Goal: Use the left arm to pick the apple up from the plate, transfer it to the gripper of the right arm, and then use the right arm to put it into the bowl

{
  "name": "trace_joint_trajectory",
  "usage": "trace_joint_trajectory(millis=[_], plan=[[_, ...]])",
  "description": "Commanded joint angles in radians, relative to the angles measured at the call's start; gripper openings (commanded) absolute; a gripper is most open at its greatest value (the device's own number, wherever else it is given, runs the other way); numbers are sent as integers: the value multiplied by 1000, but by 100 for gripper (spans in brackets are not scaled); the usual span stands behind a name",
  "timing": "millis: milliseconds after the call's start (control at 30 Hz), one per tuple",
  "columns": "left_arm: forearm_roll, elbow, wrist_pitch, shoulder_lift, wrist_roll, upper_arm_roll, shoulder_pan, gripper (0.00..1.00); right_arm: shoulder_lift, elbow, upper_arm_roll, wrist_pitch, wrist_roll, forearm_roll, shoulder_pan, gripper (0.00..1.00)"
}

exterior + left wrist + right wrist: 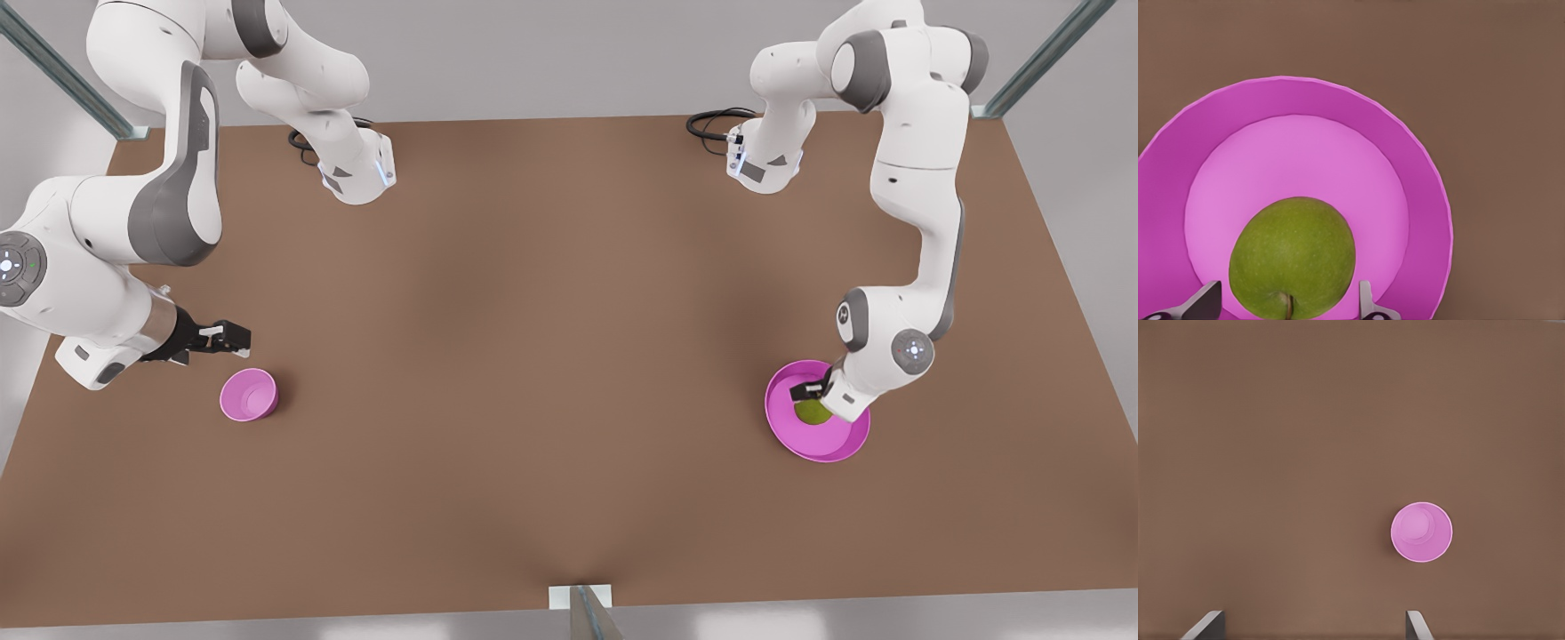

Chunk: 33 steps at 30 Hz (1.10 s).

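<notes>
So the left pincer [816, 397] is down inside the plate [787, 422], over on the front view's right. Its fingers [1203, 303] are spread wide with the apple [1293, 257] sitting right between them, one finger on each side with a sliver of pink showing in the gaps, so it's straddling the fruit, not clamped on it as far as I can tell. The apple is green, stem end toward the wrist camera, resting on the plate's flat middle, a bit off-centre toward the pincer side. In the front view it's just a green patch tucked under the left arm [893, 351].

The right pincer [233, 338] is way off at the other end of the table [551, 356], hanging above the surface, waiting. Its fingers [1206, 625] are wide apart too, nothing in them. The bowl [249, 395] sits near it, just ahead of and below the fingertips in the front view, not touching. From the right wrist camera the bowl stands upright on bare table out ahead of the pincer.
</notes>
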Motion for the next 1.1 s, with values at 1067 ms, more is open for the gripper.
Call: trace_joint_trajectory(millis=[1067], plan=[[-298,492,-223,26,466,-305,-23,80,-81,-105,7,0,57,-1,11,100]])
